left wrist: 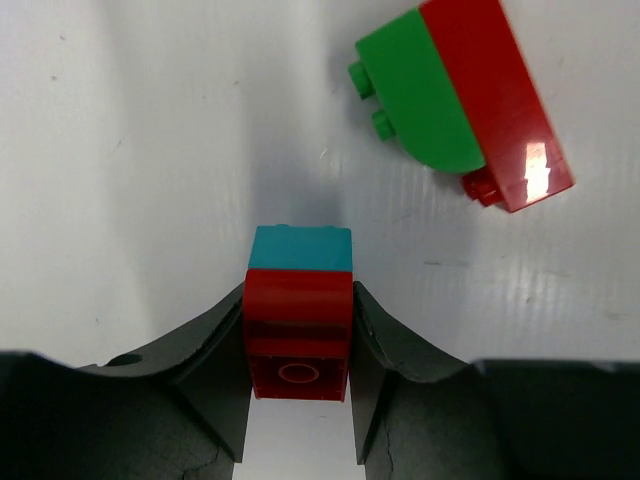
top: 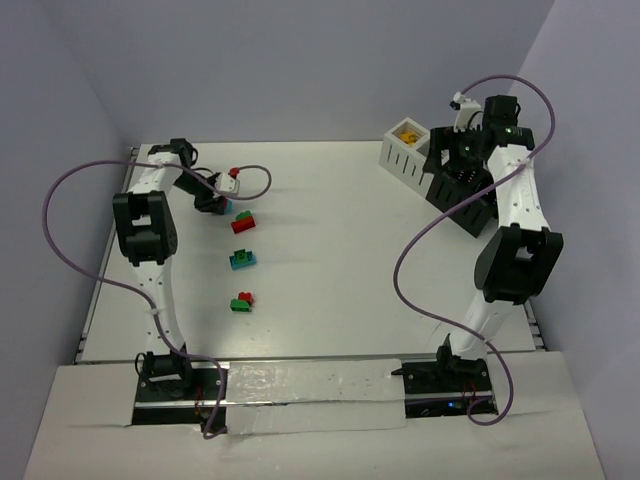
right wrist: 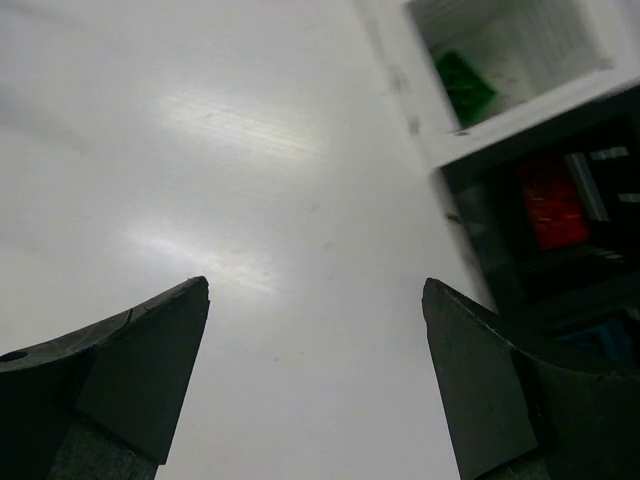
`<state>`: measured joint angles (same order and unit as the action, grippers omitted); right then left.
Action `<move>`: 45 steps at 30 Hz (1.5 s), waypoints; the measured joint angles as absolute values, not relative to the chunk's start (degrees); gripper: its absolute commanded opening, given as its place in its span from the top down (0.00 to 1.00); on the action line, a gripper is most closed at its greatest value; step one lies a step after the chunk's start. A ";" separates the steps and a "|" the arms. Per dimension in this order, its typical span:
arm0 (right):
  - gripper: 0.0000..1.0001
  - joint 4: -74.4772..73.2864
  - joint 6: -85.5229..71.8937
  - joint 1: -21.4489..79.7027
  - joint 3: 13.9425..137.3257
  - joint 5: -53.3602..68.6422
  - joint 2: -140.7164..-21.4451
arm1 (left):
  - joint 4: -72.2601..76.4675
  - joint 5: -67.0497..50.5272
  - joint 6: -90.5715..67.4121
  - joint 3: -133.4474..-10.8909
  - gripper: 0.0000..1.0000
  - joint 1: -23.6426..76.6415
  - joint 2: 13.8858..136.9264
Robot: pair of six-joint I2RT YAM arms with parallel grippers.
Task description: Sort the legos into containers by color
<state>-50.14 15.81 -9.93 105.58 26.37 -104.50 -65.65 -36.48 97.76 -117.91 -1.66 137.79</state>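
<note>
My left gripper point(left wrist: 298, 345) is shut on a stacked red-and-teal brick pair point(left wrist: 298, 320), held low over the white table, and it also shows in the top view point(top: 220, 204). A green-and-red pair point(left wrist: 460, 100) lies just beyond it, seen in the top view too point(top: 243, 222). A green-topped stack point(top: 243, 259) and a green-and-red pair point(top: 241, 301) lie nearer on the table. My right gripper point(right wrist: 315, 300) is open and empty, high beside the bins point(top: 462, 150). A white bin point(right wrist: 590, 85) holds a green brick point(right wrist: 465, 85). A black bin point(right wrist: 480, 230) holds a red brick point(right wrist: 550, 205).
In the top view a white bin point(top: 392, 152) holding yellow bricks point(top: 407, 131) stands at the back right, with black bins point(top: 445, 188) beside it, partly hidden by my right arm. A blue brick point(right wrist: 600, 340) shows in a further black compartment. Purple cables loop from both arms.
</note>
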 measured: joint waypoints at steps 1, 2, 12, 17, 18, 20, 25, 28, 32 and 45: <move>0.06 -49.31 15.01 -9.25 103.67 28.43 -103.28 | -65.19 -36.97 96.65 -117.05 0.84 -1.60 136.92; 0.06 -48.15 14.15 -8.35 101.74 30.41 -101.98 | -64.56 -37.85 95.15 -116.60 0.89 -1.48 136.06; 0.09 -25.59 3.50 3.38 90.04 47.96 -90.84 | -49.47 -55.64 66.13 -111.82 1.00 6.94 116.81; 0.12 -15.49 -0.38 7.81 88.84 53.18 -89.27 | -27.96 -65.22 42.82 -95.24 1.00 13.93 102.17; 0.12 -14.20 -0.85 8.74 88.84 53.92 -89.27 | -23.16 -66.62 37.47 -91.48 1.00 15.45 99.90; 0.15 -12.45 -1.81 10.51 88.84 55.43 -89.30 | -14.50 -68.71 28.42 -85.87 1.00 17.72 97.25; 0.17 -10.62 -2.69 14.53 89.04 59.08 -89.52 | 0.27 -71.22 12.51 -80.77 1.00 19.63 96.55; 0.18 -12.32 -0.68 16.40 90.32 60.78 -90.25 | 5.74 -72.40 6.16 -80.64 1.00 19.68 96.55; 0.12 -16.51 3.58 18.11 92.44 62.36 -91.30 | 9.97 -73.64 1.22 -80.64 1.00 19.77 96.55; 0.13 -28.71 15.42 20.41 97.47 62.74 -94.30 | 9.81 -74.01 3.42 -80.60 0.99 22.23 95.69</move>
<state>-28.71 15.42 20.41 97.47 62.74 -94.30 9.81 -74.01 3.42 -80.60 22.23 95.69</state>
